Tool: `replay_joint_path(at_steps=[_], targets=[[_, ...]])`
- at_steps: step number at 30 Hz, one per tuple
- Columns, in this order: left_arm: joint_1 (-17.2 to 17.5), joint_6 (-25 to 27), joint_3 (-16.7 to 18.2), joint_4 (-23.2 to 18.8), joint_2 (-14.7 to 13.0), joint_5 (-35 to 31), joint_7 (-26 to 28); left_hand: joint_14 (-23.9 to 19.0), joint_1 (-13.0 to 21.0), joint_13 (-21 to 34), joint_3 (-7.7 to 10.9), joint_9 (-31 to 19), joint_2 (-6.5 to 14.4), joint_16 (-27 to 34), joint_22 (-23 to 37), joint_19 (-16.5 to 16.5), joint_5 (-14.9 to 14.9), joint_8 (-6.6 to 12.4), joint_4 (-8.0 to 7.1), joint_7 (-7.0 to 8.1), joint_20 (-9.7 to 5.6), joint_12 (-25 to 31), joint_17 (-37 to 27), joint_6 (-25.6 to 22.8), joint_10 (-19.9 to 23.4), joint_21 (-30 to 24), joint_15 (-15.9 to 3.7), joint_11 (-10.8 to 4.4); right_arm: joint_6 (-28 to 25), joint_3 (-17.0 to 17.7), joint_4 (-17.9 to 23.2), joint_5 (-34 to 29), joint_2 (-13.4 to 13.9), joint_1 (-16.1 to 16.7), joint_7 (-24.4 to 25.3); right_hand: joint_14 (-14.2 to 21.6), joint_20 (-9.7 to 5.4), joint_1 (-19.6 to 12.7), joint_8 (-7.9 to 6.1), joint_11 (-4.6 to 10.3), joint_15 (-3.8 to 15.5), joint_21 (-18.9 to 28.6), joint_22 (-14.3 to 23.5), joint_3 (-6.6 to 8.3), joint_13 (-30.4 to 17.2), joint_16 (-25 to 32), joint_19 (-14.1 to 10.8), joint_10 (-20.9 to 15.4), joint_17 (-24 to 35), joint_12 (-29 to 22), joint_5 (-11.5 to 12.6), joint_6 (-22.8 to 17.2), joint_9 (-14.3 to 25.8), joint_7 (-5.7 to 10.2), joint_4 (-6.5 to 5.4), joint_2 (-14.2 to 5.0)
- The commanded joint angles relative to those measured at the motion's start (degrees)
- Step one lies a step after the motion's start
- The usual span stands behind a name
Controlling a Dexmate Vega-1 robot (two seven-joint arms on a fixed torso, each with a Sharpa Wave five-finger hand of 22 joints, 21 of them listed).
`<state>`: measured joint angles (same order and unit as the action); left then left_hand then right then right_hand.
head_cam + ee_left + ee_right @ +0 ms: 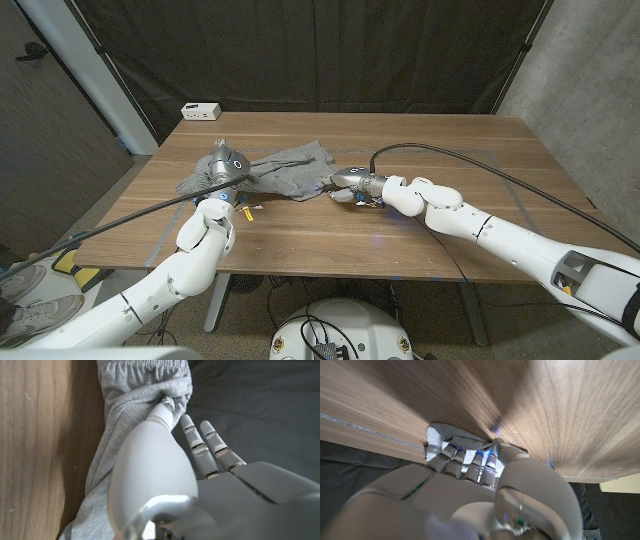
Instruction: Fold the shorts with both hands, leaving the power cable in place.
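Head view: the grey shorts lie crumpled across the middle of the wooden tabletop, running from the left robot hand to the right robot hand. The left robot hand sits on the shorts' left end, over the bunched cloth. The right robot hand is at the shorts' right end, low on the wood, with its fingertips at the cloth's edge. A black power cable arcs over the right side of the tabletop from near the right robot hand's wrist toward the right edge. A small white box stands at the far left corner of the tabletop, well apart from the shorts.

In the left wrist view, the left robot hand presses its thumb into the gathered waistband of the shorts, pinching the fabric. In the right wrist view, the right robot hand is partly open, with its fingertips touching the edge of a small corner of the shorts on the tabletop.
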<state>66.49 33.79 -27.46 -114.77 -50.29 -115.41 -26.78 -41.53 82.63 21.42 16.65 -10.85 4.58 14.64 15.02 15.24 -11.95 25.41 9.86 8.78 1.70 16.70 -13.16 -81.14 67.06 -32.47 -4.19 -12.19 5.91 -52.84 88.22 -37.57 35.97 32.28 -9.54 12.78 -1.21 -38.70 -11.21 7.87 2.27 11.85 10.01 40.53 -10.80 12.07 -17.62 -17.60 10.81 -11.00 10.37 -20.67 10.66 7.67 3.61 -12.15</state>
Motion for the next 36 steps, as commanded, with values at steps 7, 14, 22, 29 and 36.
replay_joint_path(at_steps=[7,14,22,29,36], targets=[[1.40,-8.94,3.42,-3.98,-9.86,-0.96,5.48,-1.54,1.98,0.52,-0.49,-0.23,-0.10,1.14,0.58,-0.37,1.07,3.31,-0.24,-0.83,-0.98,-0.29,-1.01,-0.32,1.66,-1.56,-9.50,-0.02,0.92,-1.39,-2.86,0.33,-1.56,-1.40,-0.65,-0.30,0.13,0.07,0.15,-0.22,6.97,0.39,0.28,-0.61,-0.15,0.08,-0.21,0.50,0.18,0.12,-0.17,0.32,0.17,-0.03,-0.26,0.60],[-0.47,-13.20,3.64,-4.81,-13.76,0.46,7.11,-2.11,2.55,0.71,-0.85,-0.03,-0.11,1.59,0.80,-0.60,1.46,4.78,-0.42,-1.05,-1.31,-0.47,-1.52,-0.26,2.17,-2.32,-9.49,-0.10,0.99,-1.87,-3.95,0.59,-2.19,-1.94,-1.07,-0.36,0.12,0.08,0.17,-0.28,6.93,0.35,0.28,-0.82,-0.16,0.07,-0.13,0.54,0.18,0.12,-0.22,0.35,0.18,-0.04,-0.29,0.67],[-3.36,-18.81,3.35,-6.18,-18.30,1.87,8.37,-2.63,2.96,0.92,-1.25,0.12,-0.21,1.90,0.98,-0.46,1.68,5.93,-0.52,-0.93,-2.34,-0.56,-1.94,-0.15,2.51,-3.14,-9.53,-0.26,2.08,-3.12,-5.49,-0.21,-2.78,-2.87,-1.13,-0.37,0.13,0.10,0.19,-0.38,6.87,0.33,0.28,-1.08,-0.16,0.09,-0.09,0.53,0.18,0.10,-0.28,0.35,0.19,-0.04,-0.33,0.72],[-6.48,-23.77,2.65,-7.08,-21.90,1.61,10.38,-2.72,3.14,0.98,-1.55,0.19,-0.31,1.97,1.07,-0.40,1.68,6.58,-0.61,-0.83,-2.78,-0.65,-2.14,-0.14,2.73,-3.61,-9.52,-0.28,3.41,-3.55,-7.58,0.19,-3.55,-3.57,-0.26,-0.43,0.14,0.12,0.18,-0.32,6.89,0.31,0.28,-1.31,-0.17,0.09,-0.06,0.50,0.19,0.08,-0.31,0.28,0.20,-0.09,-0.38,0.71],[-9.88,-27.40,1.95,-8.13,-23.74,0.80,13.25,-2.93,3.28,0.99,-1.83,0.25,-0.29,2.08,1.15,-0.50,1.63,7.12,-0.73,-0.59,-3.04,-0.77,-2.36,0.05,2.89,-4.03,-9.53,-0.31,4.50,-3.58,-8.67,0.87,-3.46,-3.77,0.38,-0.39,0.22,0.09,0.20,-0.34,6.79,0.30,0.27,-1.53,-0.17,0.11,-0.06,0.55,0.17,0.09,-0.34,0.28,0.21,-0.12,-0.35,0.75]])
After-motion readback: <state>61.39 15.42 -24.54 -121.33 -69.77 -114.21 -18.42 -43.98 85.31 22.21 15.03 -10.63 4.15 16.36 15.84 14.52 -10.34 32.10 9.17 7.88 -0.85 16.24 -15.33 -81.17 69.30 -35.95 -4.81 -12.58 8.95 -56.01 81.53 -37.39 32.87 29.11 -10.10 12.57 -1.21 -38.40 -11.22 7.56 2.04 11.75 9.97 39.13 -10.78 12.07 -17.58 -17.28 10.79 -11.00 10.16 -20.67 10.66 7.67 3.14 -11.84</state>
